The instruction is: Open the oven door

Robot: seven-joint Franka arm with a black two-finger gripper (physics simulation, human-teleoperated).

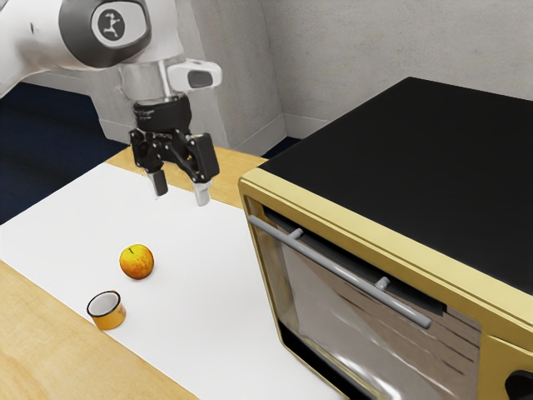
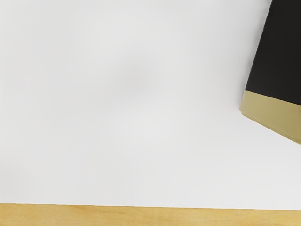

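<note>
My gripper (image 1: 180,198) hangs in the air over the table in the exterior view, pointing down, its fingers apart with nothing between them. To its right in that view stands the oven (image 1: 408,175), with a black top and a yellow-gold frame. The oven door (image 1: 333,308) is a glass panel and looks shut. A grey bar handle (image 1: 341,271) runs across the door's upper part, apart from my gripper. In the wrist view, a corner of the oven (image 2: 270,110) shows its black top and gold front edge.
A red-yellow apple (image 1: 136,262) and a small orange cup (image 1: 107,311) sit on the exterior view's left. A white sheet (image 1: 191,333) covers much of the wooden table (image 1: 50,342); the wrist view also has the table's wooden edge (image 2: 141,215).
</note>
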